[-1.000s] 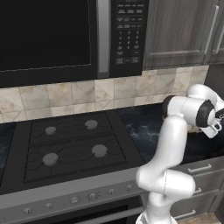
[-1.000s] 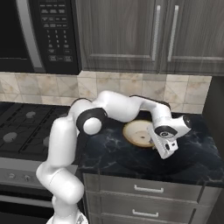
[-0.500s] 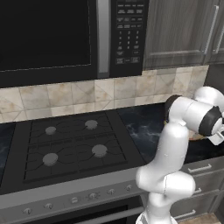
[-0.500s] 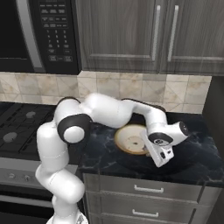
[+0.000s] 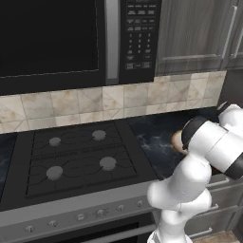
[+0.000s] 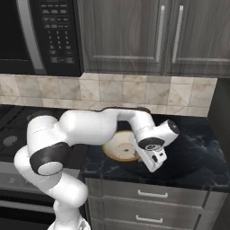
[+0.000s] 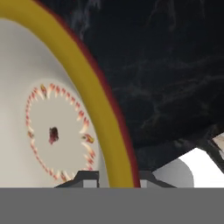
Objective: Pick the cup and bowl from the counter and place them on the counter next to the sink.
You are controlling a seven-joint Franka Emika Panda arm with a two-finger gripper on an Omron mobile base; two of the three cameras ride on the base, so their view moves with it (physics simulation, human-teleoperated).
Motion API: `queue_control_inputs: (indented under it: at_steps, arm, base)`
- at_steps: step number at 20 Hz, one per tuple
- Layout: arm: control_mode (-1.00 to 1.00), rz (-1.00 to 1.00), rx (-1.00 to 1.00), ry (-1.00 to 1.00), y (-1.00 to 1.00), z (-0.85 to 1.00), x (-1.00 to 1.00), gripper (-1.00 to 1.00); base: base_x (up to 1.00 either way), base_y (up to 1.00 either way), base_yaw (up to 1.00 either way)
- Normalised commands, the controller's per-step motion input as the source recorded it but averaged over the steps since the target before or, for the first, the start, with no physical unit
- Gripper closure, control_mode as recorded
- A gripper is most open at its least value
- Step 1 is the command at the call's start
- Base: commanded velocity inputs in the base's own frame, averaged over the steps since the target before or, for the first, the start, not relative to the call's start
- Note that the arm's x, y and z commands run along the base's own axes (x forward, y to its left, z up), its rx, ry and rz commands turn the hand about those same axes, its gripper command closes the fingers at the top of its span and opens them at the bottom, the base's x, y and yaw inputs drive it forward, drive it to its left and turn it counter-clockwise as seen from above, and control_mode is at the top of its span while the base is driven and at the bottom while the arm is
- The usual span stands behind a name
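The bowl (image 7: 52,131) is held above the counter (image 7: 175,65), and its golden-brown rim runs up between the two fingers (image 7: 87,177), one tip inside the cream well and one outside the wall. The rim's arc passes straight through the gap, so the fingers straddle it and grip it. From the right base view the bowl (image 6: 117,147) sits just beside the gripper (image 6: 155,161), toward the stove side, well back from the counter's front edge. Beyond lie black marble counter (image 6: 197,152), tiled backsplash (image 6: 148,92) and dark cabinets (image 6: 148,36).
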Motion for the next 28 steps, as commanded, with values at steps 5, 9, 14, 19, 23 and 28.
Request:
queue_control_inputs:
  at_steps: [5, 9, 14, 19, 23, 28]
  arm:
    - [-1.0, 0.07, -0.08, 0.04, 0.52, 0.4, -0.25, 1.0]
    - [-1.0, 0.09, -0.04, 0.0, 0.52, 0.49, -0.06, 1.0]
    - [-1.0, 0.08, 0.0, 0.0, 0.54, 0.58, 0.0, 1.0]
    - [-1.0, 0.11, 0.0, 0.0, 0.57, 0.4, 0.0, 1.0]
    - [-1.0, 0.14, 0.0, 0.0, 0.56, 0.1, -0.16, 1.0]
    - [-1.0, 0.14, 0.04, 0.0, 0.57, 0.0, -0.21, 1.0]
  base:
    - [0.0, 0.0, 0.0]
    - [0.0, 0.0, 0.0]
    - [0.0, 0.0, 0.0]
    - [0.0, 0.0, 0.0]
    - [0.0, 0.0, 0.0]
    - [0.0, 0.0, 0.0]
